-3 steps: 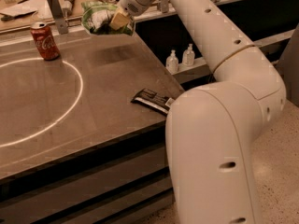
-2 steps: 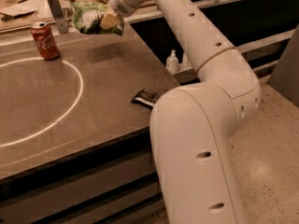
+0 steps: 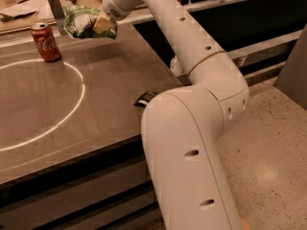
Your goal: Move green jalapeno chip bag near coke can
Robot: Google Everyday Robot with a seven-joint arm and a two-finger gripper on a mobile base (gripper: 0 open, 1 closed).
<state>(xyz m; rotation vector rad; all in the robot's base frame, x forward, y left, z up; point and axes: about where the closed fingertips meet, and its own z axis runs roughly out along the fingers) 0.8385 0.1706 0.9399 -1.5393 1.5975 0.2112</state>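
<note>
The green jalapeno chip bag (image 3: 79, 22) is a crinkled light-green bag held in the air over the far side of the table. My gripper (image 3: 101, 23) is shut on its right end and holds it up. The coke can (image 3: 45, 42) is red with white script and stands upright on the table at the far left, just left of and below the bag. The bag does not touch the can.
A white ring (image 3: 57, 123) is marked on the brown table (image 3: 105, 95). A small black wrapper (image 3: 144, 98) lies at the table's right edge, partly behind my arm. A counter with clutter (image 3: 19, 6) runs behind the table. White bottles (image 3: 175, 67) stand below on the right.
My gripper has carried the chip bag to the left, closer to the coke can. The can has not moved.
</note>
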